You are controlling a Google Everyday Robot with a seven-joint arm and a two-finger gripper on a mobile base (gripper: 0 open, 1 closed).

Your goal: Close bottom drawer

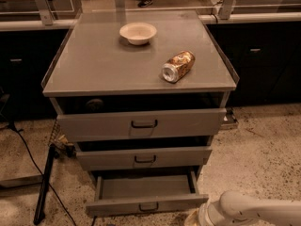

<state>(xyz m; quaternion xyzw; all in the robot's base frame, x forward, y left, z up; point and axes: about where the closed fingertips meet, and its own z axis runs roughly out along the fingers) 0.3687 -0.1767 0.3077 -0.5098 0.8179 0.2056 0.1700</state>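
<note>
The bottom drawer (146, 205) of the grey cabinet (141, 65) stands pulled out, with its empty inside (146, 186) showing. Its small dark loop handle (148, 206) sits at the centre of the flat front. My white arm (254, 211) comes in from the lower right corner. My gripper (193, 218) is at the bottom edge of the view, just below the drawer front's right end and mostly cut off. I cannot tell whether it touches the drawer.
The middle drawer (143, 158) and the top drawer (141, 124) sit above, each with a dark gap over it. A white bowl (138, 33) and a can lying on its side (178, 66) rest on the cabinet top. A black cable and a stand (44, 187) are on the floor at the left.
</note>
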